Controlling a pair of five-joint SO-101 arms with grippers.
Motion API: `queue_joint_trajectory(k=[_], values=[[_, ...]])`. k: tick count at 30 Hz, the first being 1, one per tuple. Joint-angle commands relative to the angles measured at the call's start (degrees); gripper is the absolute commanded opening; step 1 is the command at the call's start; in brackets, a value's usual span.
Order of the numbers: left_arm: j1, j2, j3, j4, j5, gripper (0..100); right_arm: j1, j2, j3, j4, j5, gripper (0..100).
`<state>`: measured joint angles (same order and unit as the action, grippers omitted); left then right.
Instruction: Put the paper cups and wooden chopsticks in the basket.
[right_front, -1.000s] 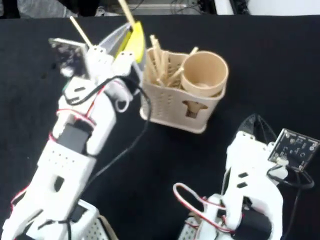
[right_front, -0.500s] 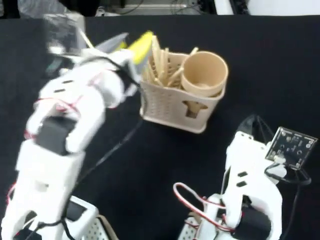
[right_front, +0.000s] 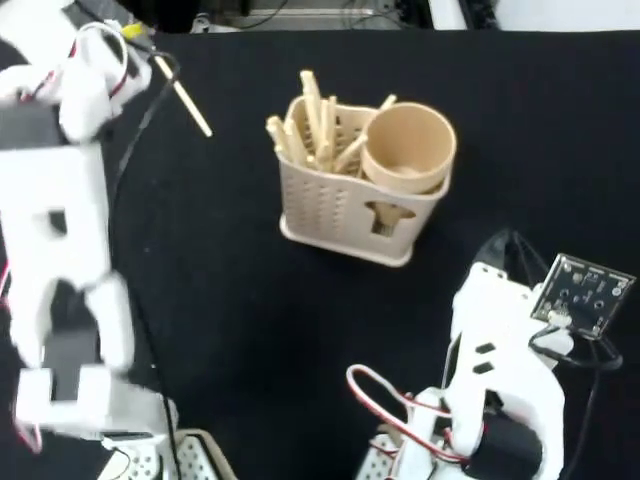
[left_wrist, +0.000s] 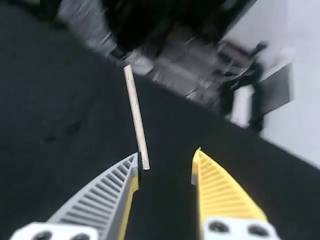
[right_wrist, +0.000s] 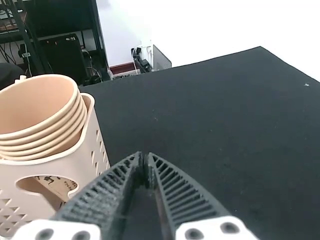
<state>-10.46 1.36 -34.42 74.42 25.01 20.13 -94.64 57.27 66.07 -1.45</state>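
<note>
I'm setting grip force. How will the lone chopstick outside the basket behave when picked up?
The chopstick looks thin, straight and wooden, so it is probably stiff and very light. Being so narrow, it may swivel or slip in a grip if pinched near one end. Whether it rolls I cannot tell; its cross-section isn't visible.

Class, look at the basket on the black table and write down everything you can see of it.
The basket looks like cream plastic, oblong, with walls pierced by small slots and a shaped cut-out in one side. It stands upright on the table. Inside, a nested stack of paper cups fills one end, and wooden chopsticks lean in the other, tips above the rim.
</note>
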Motion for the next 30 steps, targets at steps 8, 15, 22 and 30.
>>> queue_joint_trajectory(k=[8, 15, 22, 30], values=[[0.22, 43.16, -35.12, -8.0, -1.85, 18, -0.7, -0.13, 0.13, -1.05, 0.44, 2.2], [0.66, 64.18, -53.05, -8.7, 0.97, 18, -0.7, -0.48, 0.13, -0.88, 0.53, 2.2], [2.77, 78.42, -60.62, -10.99, 7.38, 18, -0.7, -0.48, 0.22, -0.7, 0.53, 2.2], [4.62, 79.12, -55.43, -10.46, 7.65, 17, -0.7, -0.48, 0.22, -0.62, 0.53, 2.2]])
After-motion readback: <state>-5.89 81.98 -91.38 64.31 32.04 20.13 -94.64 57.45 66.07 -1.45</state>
